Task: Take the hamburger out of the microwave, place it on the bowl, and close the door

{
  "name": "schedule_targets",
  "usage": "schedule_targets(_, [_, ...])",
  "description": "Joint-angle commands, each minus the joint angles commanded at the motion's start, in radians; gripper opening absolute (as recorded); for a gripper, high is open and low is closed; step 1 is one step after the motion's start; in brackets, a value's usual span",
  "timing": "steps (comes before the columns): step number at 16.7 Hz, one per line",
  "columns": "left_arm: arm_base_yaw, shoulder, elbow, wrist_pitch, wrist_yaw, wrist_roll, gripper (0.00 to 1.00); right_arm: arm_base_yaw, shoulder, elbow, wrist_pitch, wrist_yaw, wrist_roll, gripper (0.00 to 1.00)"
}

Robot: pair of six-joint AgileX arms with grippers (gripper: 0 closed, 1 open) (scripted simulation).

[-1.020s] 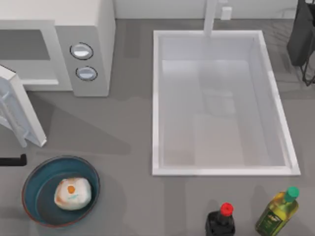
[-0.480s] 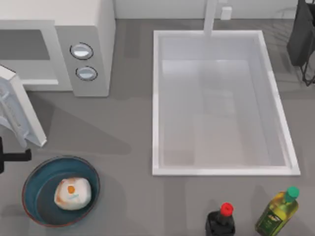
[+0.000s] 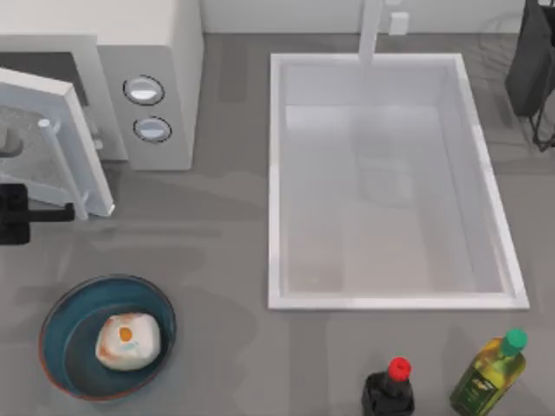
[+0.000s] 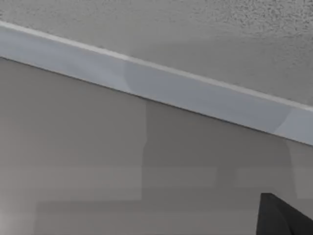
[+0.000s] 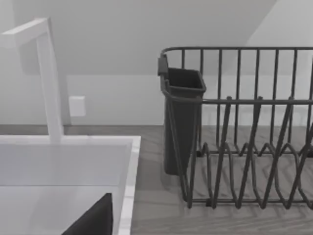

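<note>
At table's left | left end effector (image 3: 35, 213) apparently touching door (image 3: 52, 139); hamburger (image 3: 127, 341) in bowl (image 3: 65, 312)

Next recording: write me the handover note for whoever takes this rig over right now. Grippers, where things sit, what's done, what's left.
Left gripper: at the table's left edge, against the door by its bar handle; fingers not readable.
Right arm: held back on the near side, facing the sink's far right corner and the dish rack.
Hamburger lies in the bowl, near left of the table.
Microwave: door partway swung in, not yet shut.
Done: burger out and placed.
Left: push the door fully closed.
</note>
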Motion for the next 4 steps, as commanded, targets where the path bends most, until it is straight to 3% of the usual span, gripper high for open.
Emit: schedule_targets(4, [-0.006,0.059,0.043,0.032,-0.004,-0.004,0.00,0.000,0.000,0.000,0.000,0.000,0.000,1.00])
